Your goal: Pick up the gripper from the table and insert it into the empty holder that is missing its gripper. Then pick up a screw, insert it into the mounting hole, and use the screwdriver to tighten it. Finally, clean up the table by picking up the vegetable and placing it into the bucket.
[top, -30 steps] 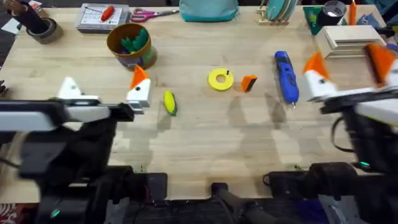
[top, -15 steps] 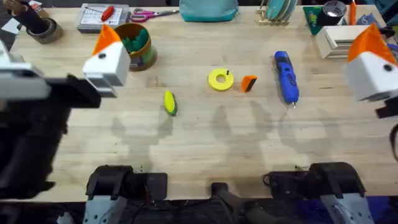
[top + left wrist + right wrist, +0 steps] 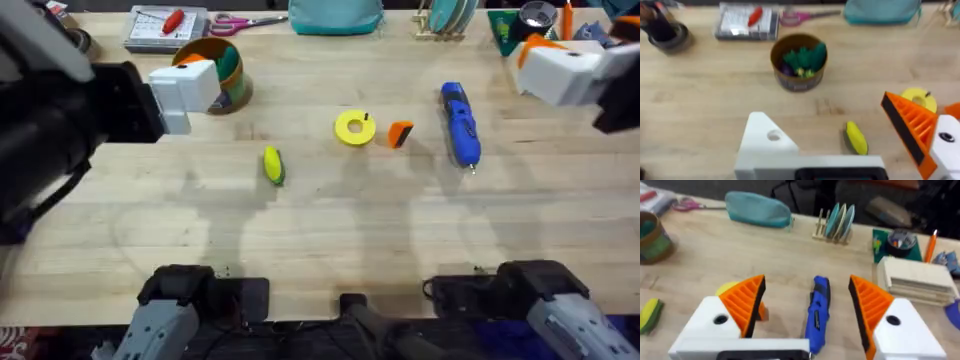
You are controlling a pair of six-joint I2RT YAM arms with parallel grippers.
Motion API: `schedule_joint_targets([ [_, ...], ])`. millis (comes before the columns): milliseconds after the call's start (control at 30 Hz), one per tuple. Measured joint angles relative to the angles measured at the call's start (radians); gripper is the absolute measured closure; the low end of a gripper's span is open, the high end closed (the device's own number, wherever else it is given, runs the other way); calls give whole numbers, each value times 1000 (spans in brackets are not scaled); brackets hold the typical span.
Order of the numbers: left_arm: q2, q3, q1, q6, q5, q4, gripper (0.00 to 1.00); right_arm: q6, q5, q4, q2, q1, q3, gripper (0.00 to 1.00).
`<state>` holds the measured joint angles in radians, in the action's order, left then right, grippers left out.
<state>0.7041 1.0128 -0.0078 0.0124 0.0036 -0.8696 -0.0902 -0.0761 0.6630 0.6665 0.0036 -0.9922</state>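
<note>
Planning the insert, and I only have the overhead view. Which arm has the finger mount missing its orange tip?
Observer: The left arm. Its wrist view shows one white angular plastic finger mount bare, with its mounting hole open; the other finger carries an orange ribbed tip.
Operator: Is the right arm complete?
Observer: Yes. Both right fingers wear orange ribbed pads and are spread apart, with the chunky blue screwdriver on the table beyond them.
Operator: What's in the bucket?
Observer: The round yellow-brown bucket holds green toy items and something purple.
</note>
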Motion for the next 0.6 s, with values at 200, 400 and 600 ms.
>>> schedule_joint_targets([
  [200, 132, 74, 0, 0, 0, -121, 15, 0, 0, 32, 67, 0, -32, 4],
  [400, 250, 88, 0, 0, 0, -168, 15, 0, -1, 264, 282, 0, -186, 4],
  [600, 326, 88, 0, 0, 0, -179, 15, 0, 0, 313, 427, 0, -186, 4],
])
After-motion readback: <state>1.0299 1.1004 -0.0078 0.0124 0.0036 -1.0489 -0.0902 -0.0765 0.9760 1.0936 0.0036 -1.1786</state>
